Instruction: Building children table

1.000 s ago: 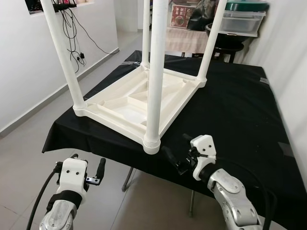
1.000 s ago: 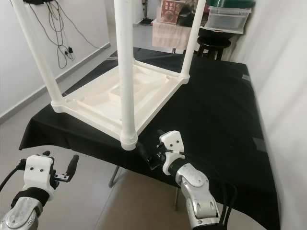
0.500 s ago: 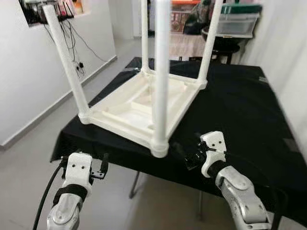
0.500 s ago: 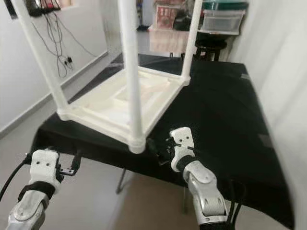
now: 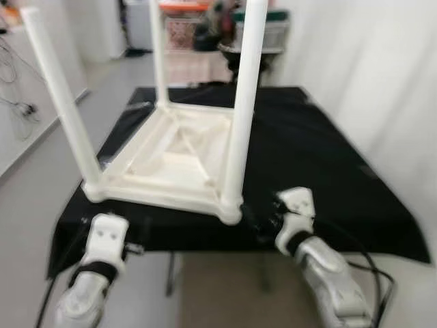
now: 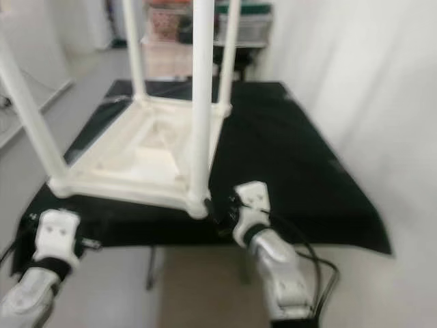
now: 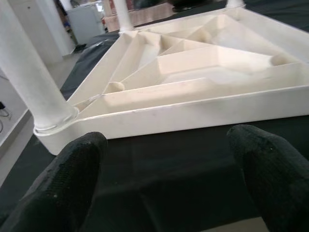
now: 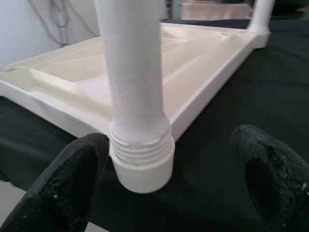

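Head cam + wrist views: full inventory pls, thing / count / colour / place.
children table: 1, white, upside down on the black cloth, legs pointing up
table legs: 4, white, one screwed into each corner
black cloth: 1, covers the work table
storage box: 1, clear with green lid, background, blurred
left gripper: 1, black fingers, open, facing the near left corner
right gripper: 1, black fingers, open just short of the near right leg's base
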Controlling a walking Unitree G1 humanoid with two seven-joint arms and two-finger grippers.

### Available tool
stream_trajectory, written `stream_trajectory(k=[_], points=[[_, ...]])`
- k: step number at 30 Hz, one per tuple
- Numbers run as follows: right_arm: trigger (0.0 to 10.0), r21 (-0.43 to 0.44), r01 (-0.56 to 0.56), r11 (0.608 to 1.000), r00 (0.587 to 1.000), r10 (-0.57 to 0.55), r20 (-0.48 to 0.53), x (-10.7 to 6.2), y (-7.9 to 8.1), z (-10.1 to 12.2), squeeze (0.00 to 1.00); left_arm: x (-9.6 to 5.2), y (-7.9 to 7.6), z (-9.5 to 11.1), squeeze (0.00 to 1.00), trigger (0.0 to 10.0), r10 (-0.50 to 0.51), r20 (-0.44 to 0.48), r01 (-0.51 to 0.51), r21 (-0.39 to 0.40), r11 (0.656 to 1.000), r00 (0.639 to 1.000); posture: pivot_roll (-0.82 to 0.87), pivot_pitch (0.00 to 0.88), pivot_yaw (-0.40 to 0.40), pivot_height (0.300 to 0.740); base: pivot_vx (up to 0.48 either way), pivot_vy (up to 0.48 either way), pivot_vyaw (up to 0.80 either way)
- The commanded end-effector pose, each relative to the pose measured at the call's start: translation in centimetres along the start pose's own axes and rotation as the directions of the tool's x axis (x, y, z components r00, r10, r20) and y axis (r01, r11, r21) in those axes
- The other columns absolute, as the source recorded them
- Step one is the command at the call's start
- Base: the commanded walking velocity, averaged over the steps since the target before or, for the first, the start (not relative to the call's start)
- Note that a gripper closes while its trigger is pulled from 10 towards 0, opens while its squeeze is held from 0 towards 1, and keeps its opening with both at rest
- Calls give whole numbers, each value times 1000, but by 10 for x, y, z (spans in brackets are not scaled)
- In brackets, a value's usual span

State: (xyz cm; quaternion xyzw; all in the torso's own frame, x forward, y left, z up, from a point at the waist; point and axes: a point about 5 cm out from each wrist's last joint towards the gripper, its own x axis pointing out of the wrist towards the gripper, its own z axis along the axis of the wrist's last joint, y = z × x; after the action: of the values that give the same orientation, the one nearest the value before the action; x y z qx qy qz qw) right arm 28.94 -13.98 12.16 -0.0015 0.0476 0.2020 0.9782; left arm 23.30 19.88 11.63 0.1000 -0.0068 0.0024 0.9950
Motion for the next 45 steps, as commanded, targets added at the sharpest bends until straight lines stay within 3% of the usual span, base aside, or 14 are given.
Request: stream_trajectory(k=[1, 41, 42, 44, 45], points=[[10000, -11, 58, 998, 998, -58, -13, -1, -9, 2, 0, 2, -2, -1, 0, 10000, -12, -13, 13, 8, 1000, 1000, -37, 0, -11, 740, 0, 0, -525], [10000, -110, 72, 991, 997, -76, -29, 5, -9, 3, 0, 13, -3, -2, 0, 10000, -32, -20, 31, -25, 999, 999, -76, 0, 5, 740, 0, 0, -13], [10000, -121, 71, 990, 997, -75, -28, 6, -9, 4, 0, 14, -4, 0, 0, 10000, -42, -14, 42, -3, 999, 999, -79, 0, 5, 740, 0, 0, 0], [10000, -154, 61, 986, 998, -65, -18, 10, -7, 9, 0, 16, -16, 10, 0, 10000, -130, 19, 126, 156, 980, 991, -79, 0, 5, 740, 0, 0, 0], [10000, -154, 61, 986, 998, -65, -18, 10, -7, 9, 0, 16, -16, 10, 0, 10000, -130, 19, 126, 156, 980, 991, -79, 0, 5, 740, 0, 0, 0]])
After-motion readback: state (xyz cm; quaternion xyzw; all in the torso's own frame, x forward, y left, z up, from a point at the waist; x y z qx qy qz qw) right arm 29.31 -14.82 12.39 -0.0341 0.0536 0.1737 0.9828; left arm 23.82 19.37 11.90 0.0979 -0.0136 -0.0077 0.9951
